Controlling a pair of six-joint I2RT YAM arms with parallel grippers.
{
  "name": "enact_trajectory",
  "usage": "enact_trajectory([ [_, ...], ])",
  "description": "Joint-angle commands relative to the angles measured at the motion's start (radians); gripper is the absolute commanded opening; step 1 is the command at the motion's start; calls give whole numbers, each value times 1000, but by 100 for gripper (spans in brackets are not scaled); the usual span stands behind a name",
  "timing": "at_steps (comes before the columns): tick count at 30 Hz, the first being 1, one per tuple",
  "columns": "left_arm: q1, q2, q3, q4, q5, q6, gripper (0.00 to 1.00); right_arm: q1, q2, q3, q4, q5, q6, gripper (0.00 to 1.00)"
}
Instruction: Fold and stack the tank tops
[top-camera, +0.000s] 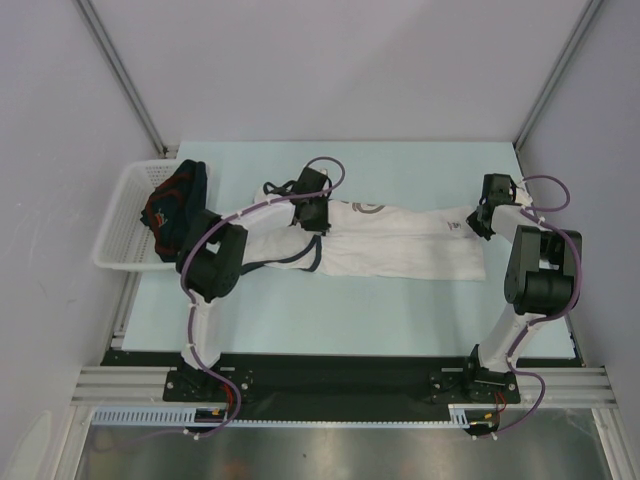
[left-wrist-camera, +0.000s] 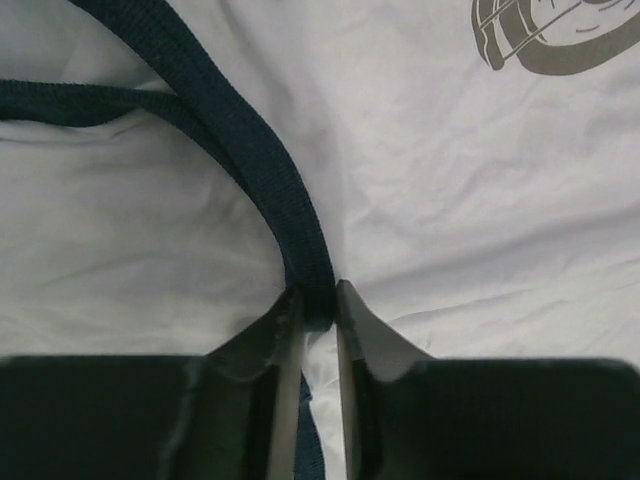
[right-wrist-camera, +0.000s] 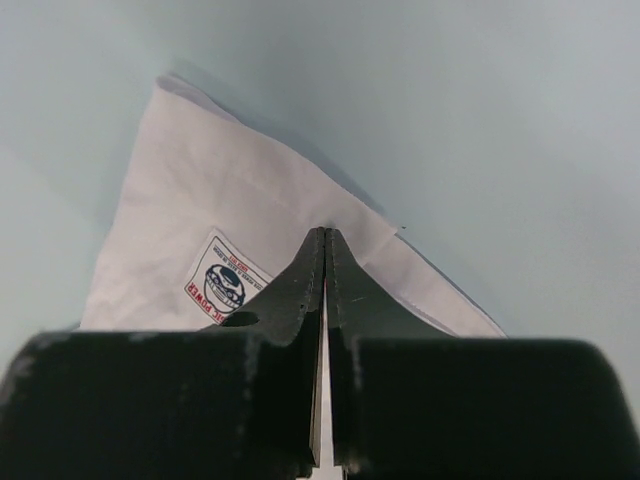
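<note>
Pale bench: left hand pinched shut on dark trim of white tank top, right hand clamped on its hem, fold unfinished; navy tank top bunched beyond left hand.

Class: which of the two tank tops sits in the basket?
The navy tank top with dark-red trim, bunched in the white basket; the white tank top lies spread on the table instead.

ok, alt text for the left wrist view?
Left gripper shut on the dark navy trim of the white tank top, whose wrinkled cloth fills the frame. Part of a grey circular print shows at the top right.
</note>
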Motion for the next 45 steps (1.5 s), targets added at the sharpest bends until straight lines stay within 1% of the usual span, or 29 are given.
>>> enact_trajectory([
  [1,9,7,52,20,11,9,18,-1,-37,36,13,5,-6,0],
  [2,9,6,57,17,2,13,11,-1,-38,42,10,5,-7,0],
  [5,23,7,98,-20,-12,26,0,-1,-47,54,-5,7,-12,0],
  [7,32,1,118,-43,-51,32,0,-1,-64,57,-13,10,-13,0],
  [17,40,-117,72,-69,-51,50,0,-1,-161,33,-47,5,-17,0],
  [23,38,-181,-17,-40,-23,43,0,-2,-250,-67,-30,16,-17,0],
  [24,36,-189,-38,-37,1,41,0,-2,-256,-75,-33,16,-18,0],
  [28,24,-220,-98,-20,20,33,1,-2,-274,-108,-42,19,-20,0],
  [34,-17,-246,-175,3,18,21,2,-6,-290,-171,-27,31,-17,1],
  [36,-26,-247,-202,14,9,13,3,-6,-285,-182,-25,38,-18,2],
  [37,-26,-249,-213,20,2,10,6,-6,-276,-188,-24,38,-18,4],
  [39,-26,-250,-242,35,-3,0,9,-6,-264,-200,-16,42,-17,10],
  [40,-28,-250,-251,40,-5,-3,15,-6,-252,-205,-12,42,-17,16],
  [42,-26,-249,-274,52,-6,-10,19,-6,-239,-219,1,41,-12,17],
  [45,-26,-244,-291,57,-12,-14,26,-7,-210,-213,-5,39,-7,34],
])
